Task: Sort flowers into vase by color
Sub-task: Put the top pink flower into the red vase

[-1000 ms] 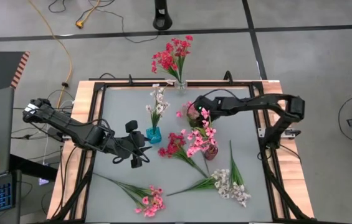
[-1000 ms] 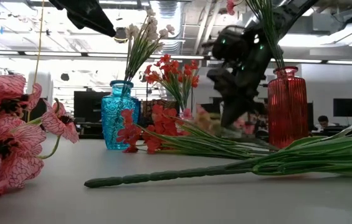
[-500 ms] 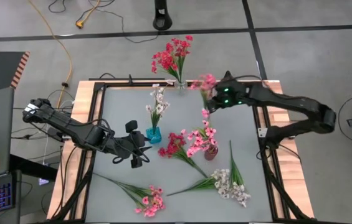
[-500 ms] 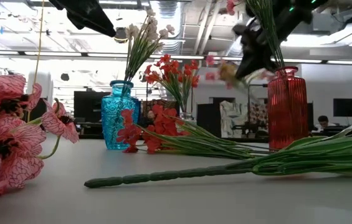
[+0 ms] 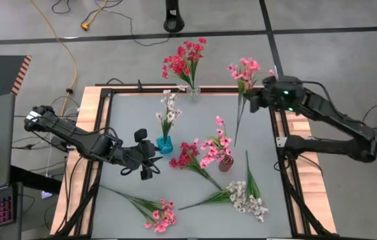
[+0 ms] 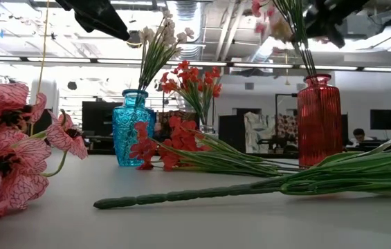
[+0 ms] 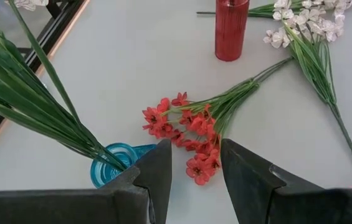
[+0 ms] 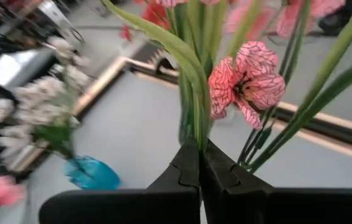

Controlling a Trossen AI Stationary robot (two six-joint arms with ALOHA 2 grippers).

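Observation:
My right gripper (image 5: 247,100) is high over the table's far right part, shut on a pink sprig (image 5: 243,69) whose stem (image 5: 237,130) trails toward the red vase (image 5: 225,163). That vase holds more pink blossoms (image 5: 216,143). My left gripper (image 7: 194,168) is open beside the blue vase (image 5: 165,144), which holds white flowers (image 5: 169,110). A clear vase (image 5: 193,91) at the far edge holds red flowers. A red sprig (image 5: 188,157), two white sprigs (image 5: 248,197) and a pink sprig (image 5: 156,213) lie flat on the table. My right gripper pinches the pink sprig's bundle of green stems (image 8: 194,134) between its two shut fingers, just below the blossoms (image 8: 247,84). The fingers lie across the stems. The sprig is lifted clear of the table; its blossoms stand past the fingers and its long stem (image 5: 237,130) hangs below.
The grey table has a dark frame (image 5: 278,143) and wooden side rails. Open tabletop lies at the far right (image 5: 258,133) and left (image 5: 125,113). A long green stem (image 6: 195,196) crosses the low view close to the camera. The floor with cables lies beyond.
My right gripper has risen from low beside the red vase and swung toward the table's far right corner, carrying the pink sprig with it. The sprig is now lifted high, its blossoms beyond the far edge. My left arm has kept still.

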